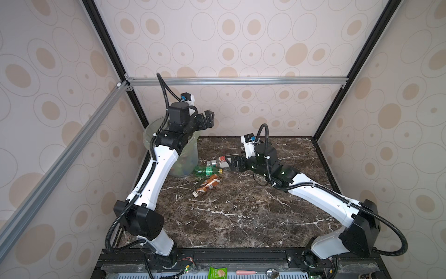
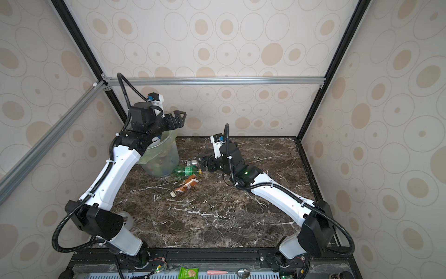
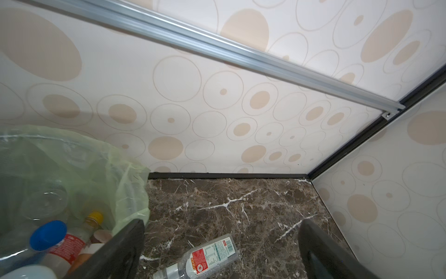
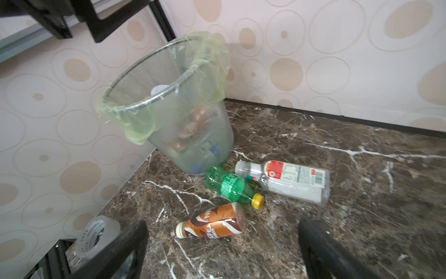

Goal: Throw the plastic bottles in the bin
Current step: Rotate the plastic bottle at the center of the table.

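- In both top views, your left gripper [image 1: 207, 119] hangs spread and empty above the bin [image 1: 190, 154], which stands at the table's far left corner. Your right gripper [image 1: 229, 164] hangs, jaws apart, well above the clear bottle [image 1: 217, 163].
- The left wrist view agrees: both fingers [image 3: 120, 248] stand wide with nothing between them, and several binned bottles [image 3: 48, 235] lie inside the liner [image 3: 108, 169].
- In the right wrist view, three bottles lie on the marble [image 4: 362, 193] near the bin's foot: the clear one, the green bottle [image 4: 229, 186] just beside it, and the brown bottle [image 4: 212, 224] nearest your open jaws. Nothing is gripped. Expect them to be light, thin-walled and slick, likely to roll or buckle. Take the clear one across its labelled middle and squeeze gently.
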Robot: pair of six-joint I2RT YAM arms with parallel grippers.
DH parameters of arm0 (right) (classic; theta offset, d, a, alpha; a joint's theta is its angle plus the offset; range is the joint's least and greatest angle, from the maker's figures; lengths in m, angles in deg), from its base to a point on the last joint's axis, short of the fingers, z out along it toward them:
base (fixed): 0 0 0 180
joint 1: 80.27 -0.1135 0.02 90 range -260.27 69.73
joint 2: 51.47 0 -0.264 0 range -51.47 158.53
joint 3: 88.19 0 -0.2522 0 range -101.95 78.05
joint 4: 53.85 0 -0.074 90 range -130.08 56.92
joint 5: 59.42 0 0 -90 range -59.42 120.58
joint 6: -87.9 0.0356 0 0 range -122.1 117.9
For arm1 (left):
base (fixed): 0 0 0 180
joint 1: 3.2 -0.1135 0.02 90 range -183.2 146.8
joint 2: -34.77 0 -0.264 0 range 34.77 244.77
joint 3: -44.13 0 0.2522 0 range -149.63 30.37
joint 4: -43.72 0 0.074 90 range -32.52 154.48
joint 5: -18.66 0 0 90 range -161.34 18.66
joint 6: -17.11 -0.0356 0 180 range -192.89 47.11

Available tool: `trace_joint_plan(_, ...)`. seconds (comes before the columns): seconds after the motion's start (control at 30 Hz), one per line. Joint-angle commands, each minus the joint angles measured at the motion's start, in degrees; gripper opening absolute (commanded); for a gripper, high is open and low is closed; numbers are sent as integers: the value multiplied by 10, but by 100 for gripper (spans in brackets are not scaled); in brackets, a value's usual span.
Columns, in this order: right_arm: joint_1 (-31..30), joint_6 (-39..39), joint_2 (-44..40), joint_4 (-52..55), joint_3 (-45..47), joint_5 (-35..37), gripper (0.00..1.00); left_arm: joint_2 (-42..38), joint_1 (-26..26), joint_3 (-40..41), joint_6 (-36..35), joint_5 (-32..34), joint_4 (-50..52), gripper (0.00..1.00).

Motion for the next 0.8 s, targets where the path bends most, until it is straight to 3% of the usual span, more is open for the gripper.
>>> trace_joint_plan(0.0,26,21,-29,21,42,15,100,7,25,8,-12,17,-13,99)
trace_joint_plan(0.47,109,25,-123,53,174,0,100,41,141,104,-66,103,15,99)
trace_joint_plan(0.77,117,24,-122,53,213,-30,100,19,152,238,-69,174,48,99)
